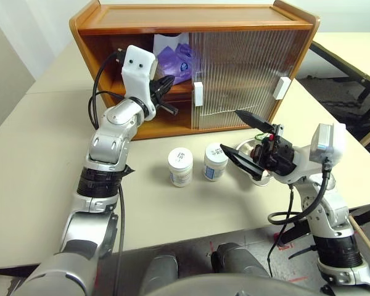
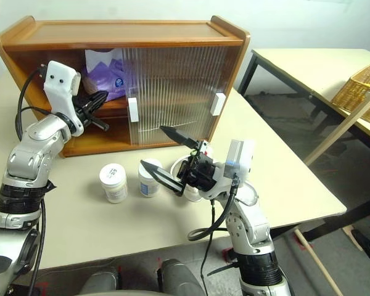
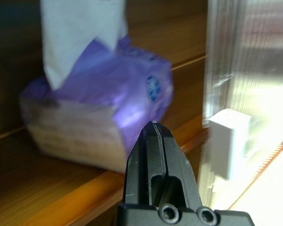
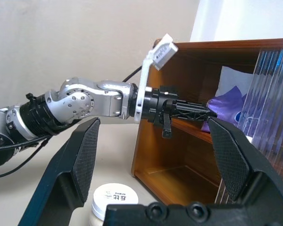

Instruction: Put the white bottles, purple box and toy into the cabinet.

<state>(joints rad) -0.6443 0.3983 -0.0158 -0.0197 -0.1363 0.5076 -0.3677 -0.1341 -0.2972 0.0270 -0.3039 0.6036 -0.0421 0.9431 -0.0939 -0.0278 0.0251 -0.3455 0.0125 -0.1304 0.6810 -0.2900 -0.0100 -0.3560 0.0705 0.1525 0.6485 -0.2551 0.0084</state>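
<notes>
The cabinet (image 1: 197, 18) stands at the back of the table with its left half open and its ribbed doors (image 1: 240, 68) covering the right half. The purple box (image 1: 179, 58) sits on the inner shelf, white tissue sticking up. My left gripper (image 1: 166, 83) is shut and reaches level into the opening, its tip (image 3: 153, 127) just in front of the box. Two white bottles (image 1: 180, 166) (image 1: 216, 161) stand upright side by side on the table before the cabinet. My right gripper (image 1: 243, 139) hangs open right of them, holding nothing. The toy is hidden.
A steel bowl (image 1: 248, 148) sits under my right gripper, close to the right bottle. White door handles (image 1: 198, 94) (image 1: 282, 87) jut out from the doors. A second table (image 2: 308, 68) and a wicker basket (image 2: 361, 92) lie to the right. The table's front edge is near.
</notes>
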